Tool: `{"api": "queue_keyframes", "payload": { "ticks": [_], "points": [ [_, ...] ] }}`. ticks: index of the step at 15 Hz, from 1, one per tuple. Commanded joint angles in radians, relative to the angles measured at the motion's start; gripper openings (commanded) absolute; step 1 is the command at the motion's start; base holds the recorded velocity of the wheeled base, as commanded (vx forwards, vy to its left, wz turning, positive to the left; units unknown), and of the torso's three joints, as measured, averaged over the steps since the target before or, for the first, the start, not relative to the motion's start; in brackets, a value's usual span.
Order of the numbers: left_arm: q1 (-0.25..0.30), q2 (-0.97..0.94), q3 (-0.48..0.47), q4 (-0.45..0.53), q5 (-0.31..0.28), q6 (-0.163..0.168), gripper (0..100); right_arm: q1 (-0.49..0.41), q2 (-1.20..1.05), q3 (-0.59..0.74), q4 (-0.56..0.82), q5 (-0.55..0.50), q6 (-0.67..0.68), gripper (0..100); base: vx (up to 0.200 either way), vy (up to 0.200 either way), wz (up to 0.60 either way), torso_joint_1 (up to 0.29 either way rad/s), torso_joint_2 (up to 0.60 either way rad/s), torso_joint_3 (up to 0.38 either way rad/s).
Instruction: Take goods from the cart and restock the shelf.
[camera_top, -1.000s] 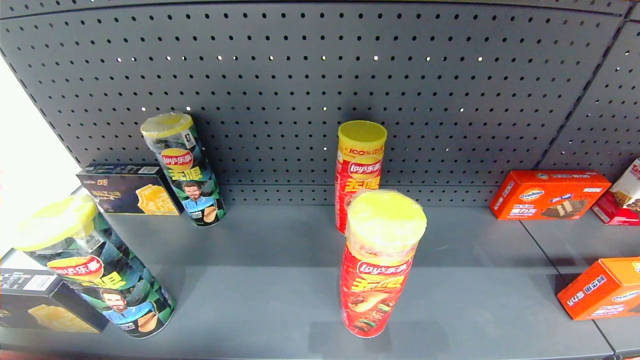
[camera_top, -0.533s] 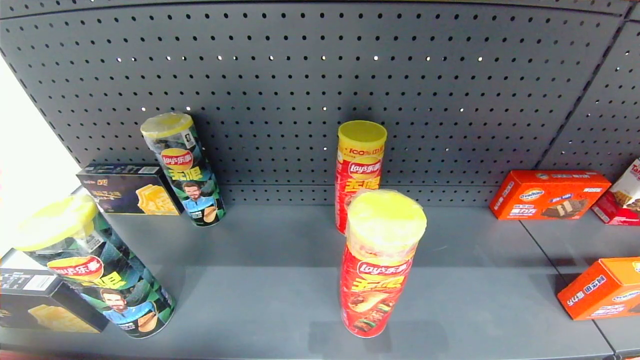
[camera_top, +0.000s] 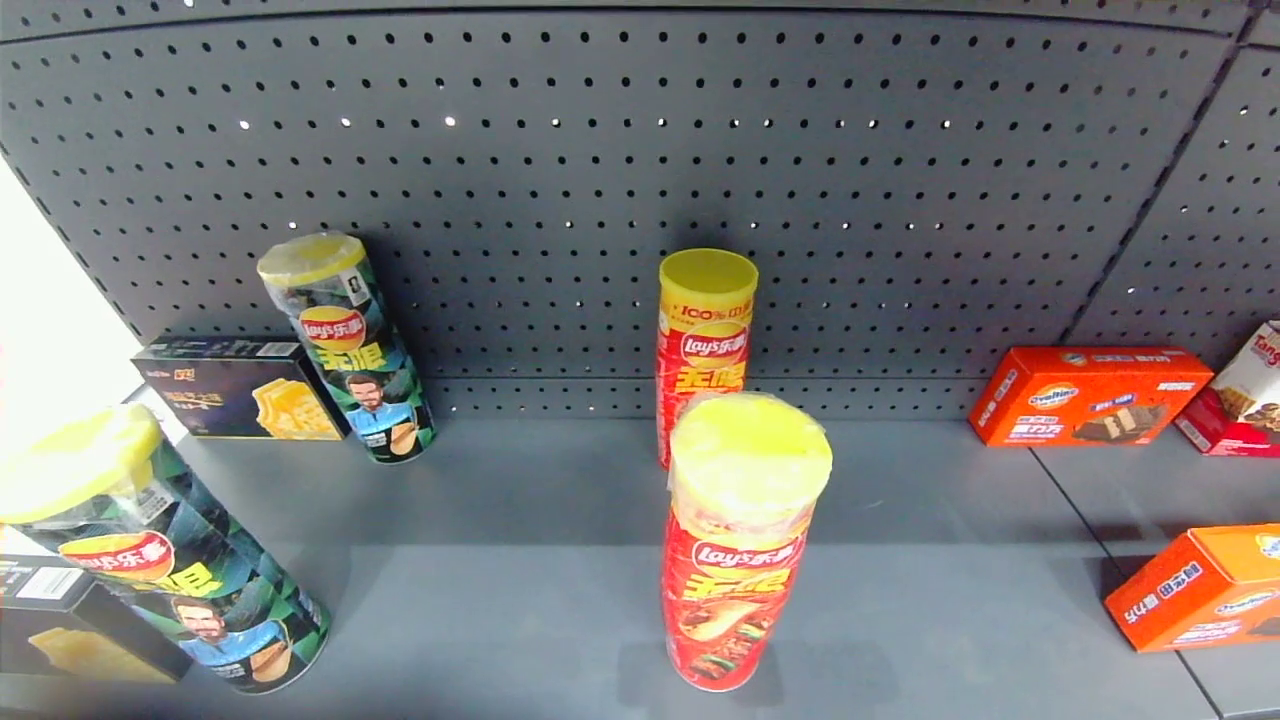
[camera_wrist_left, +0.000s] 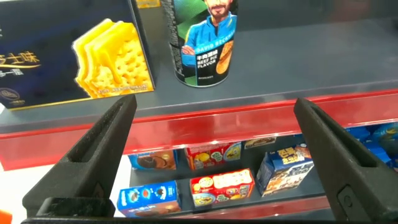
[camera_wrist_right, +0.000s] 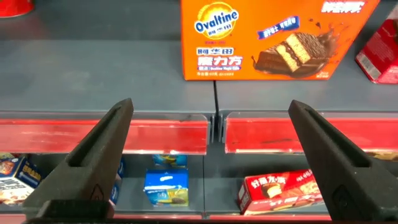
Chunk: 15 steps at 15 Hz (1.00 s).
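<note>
**A:** Pincers?

**B:** Both released, nothing held. The left pincer (camera_wrist_left: 214, 106) gapes at the shelf (camera_top: 560, 570) front, level with the red edge rail (camera_wrist_left: 211, 127). The right pincer (camera_wrist_right: 211, 107) does the same.

**A:** Goods?

**B:** What we see stands on the shelf. The front red can (camera_top: 745, 540) is at lower centre of the head frame, upright, long axis vertical. The second red can (camera_top: 705, 330) is just behind it. The green can (camera_wrist_left: 202, 43) is dead ahead of the left pincer, past the rail. The orange box (camera_wrist_right: 273, 37) is ahead of the right.

**A:** Key relation?

**B:** We judge a cart pick comes next, but which way the cart lies from either pincer we cannot tell. Bare shelf flanks the red cans. The left arm is nearer the left stretch, the right arm nearer the right.
</note>
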Motion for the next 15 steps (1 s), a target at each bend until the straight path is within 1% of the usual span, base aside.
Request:
{"api": "queue_keyframes", "payload": {
  "ticks": [1,4,6,11,15],
  "points": [
    [0.0,0.001,0.0,0.001,-0.001,0.003,100,0.0,0.002,0.0,0.001,0.0,0.0,100,0.0,0.0,0.0,0.0,0.0,0.0],
    [0.0,0.001,0.0,0.001,0.001,-0.001,100,0.0,0.002,0.0,0.001,0.0,0.0,100,0.0,0.0,0.0,0.0,0.0,0.0],
    [0.0,0.001,0.0,0.001,0.001,-0.001,100,0.0,0.002,0.0,0.001,0.0,0.0,100,-0.2,0.0,0.0,0.005,0.0,0.005],
    [0.0,0.001,0.0,0.001,-0.001,0.002,100,0.0,0.002,0.0,0.001,0.0,0.0,100,0.0,0.0,0.0,0.0,0.0,0.0],
    [0.0,0.001,0.0,0.001,0.003,-0.004,100,0.0,0.002,0.0,0.001,0.0,0.0,100,0.0,0.0,0.0,0.0,0.0,0.0]
  ]
}}
